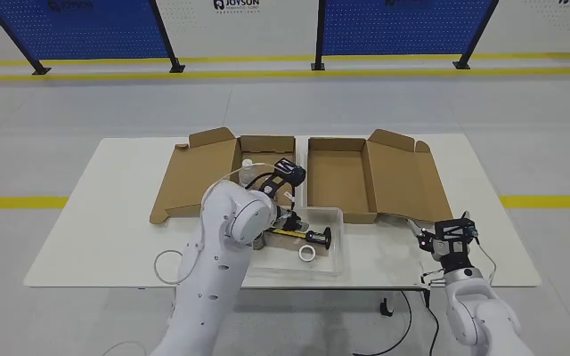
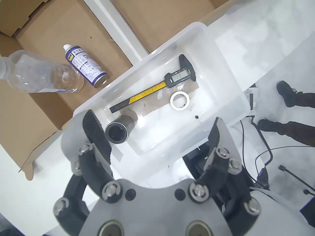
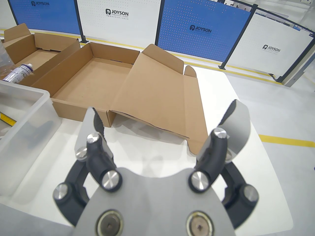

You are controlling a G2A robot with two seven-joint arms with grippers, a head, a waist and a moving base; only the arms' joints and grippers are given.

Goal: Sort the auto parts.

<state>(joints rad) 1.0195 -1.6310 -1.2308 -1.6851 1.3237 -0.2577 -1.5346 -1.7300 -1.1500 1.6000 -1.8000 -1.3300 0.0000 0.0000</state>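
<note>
A clear plastic bin holds a black-and-yellow digital caliper, a white ring and a black cylindrical bushing standing upright. My left gripper hovers open above the bin, one finger close beside the bushing, holding nothing. In the top view the left gripper sits over the bin's left part. The left cardboard box contains a spray can and a clear plastic bottle. My right gripper is open and empty above the table's front right.
The right cardboard box lies open with its lid flap spread toward the right gripper. A brown card piece lies under the caliper. White table is bare left of the boxes. A person's feet stand on the floor beside the table.
</note>
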